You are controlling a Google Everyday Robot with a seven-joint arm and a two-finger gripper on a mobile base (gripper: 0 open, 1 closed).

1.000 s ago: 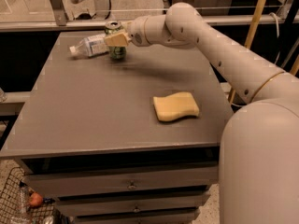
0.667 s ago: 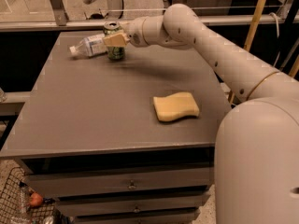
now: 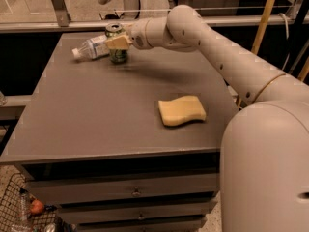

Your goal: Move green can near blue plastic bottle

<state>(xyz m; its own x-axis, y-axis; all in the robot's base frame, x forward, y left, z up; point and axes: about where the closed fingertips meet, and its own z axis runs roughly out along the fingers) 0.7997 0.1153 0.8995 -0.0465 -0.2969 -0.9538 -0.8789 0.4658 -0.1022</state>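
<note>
The gripper (image 3: 118, 42) is at the far-left end of the grey table (image 3: 91, 115), well away from the yellow sponge (image 3: 182, 110) and beyond it to the left. Its pale fingers (image 3: 120, 41) are opening around the upper half of the green can (image 3: 118, 56), one of them lying flat across the can's front. The can is upright, with its silver top showing above the finger and its green lower part below. Whether its base sits on the table or hangs just clear of it is hard to tell from this angle.

The blue plastic bottle (image 3: 93, 48) lies on its side just left of the can, farther from the sponge. Its white cap points away from the sponge and its body seems to touch the can, or very nearly so.

The sponge itself lies flat toward the table's near right side, alone. From above and to the right of it, the arm's thick white links reach out to the gripper. Below the sponge, under the tabletop, are drawers (image 3: 136, 192). Far down to the sponge's left, on the floor, stands a wire basket (image 3: 13, 210).
</note>
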